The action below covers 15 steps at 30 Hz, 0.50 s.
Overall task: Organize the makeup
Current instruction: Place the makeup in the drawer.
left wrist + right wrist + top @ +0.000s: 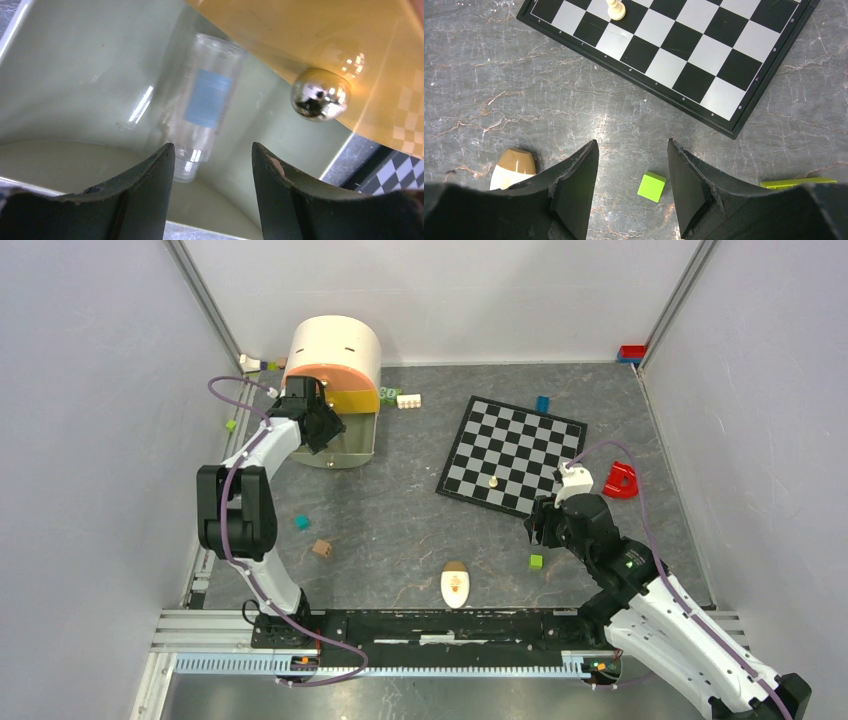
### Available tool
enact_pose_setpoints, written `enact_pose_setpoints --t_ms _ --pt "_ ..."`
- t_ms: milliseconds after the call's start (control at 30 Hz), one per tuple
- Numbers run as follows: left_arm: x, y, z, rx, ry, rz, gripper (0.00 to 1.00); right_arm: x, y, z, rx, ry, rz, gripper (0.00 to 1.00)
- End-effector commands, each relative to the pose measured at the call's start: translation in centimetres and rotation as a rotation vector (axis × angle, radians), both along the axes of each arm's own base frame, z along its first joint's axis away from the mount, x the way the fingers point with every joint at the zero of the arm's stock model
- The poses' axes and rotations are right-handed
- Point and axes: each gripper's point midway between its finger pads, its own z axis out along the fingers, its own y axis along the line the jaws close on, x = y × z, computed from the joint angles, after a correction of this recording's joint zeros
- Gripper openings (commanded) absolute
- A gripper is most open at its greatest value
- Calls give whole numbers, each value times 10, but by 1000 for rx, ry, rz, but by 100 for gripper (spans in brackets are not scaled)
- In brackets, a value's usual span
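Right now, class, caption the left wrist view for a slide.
Open left gripper faces a clear blue-labelled tube inside the pale green container.

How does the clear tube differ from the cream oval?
The tube is see-through with a blue label; the oval is opaque cream with a brown end. The tube lies inside the green tray; the oval lies on the table. Neither is gripped.

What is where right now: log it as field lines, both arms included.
left fingers: open, empty, at the green tray
in tray: clear tube, blue label
lid: orange, silver knob
right fingers: open, empty, above the table
cream oval: on the table, near edge
green cube: on the table by right fingers
chessboard: one pale piece on it
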Motion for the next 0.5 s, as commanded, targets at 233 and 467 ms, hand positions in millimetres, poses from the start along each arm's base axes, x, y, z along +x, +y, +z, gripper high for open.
enact_pose_setpoints --t_ms 233,467 --pt "-12 -9 107 17 -258 -119 67 5 5 22 14 -52 29 60" --pt "-93 -46 114 112 -268 -225 73 2 6 25 25 -64 46 68"
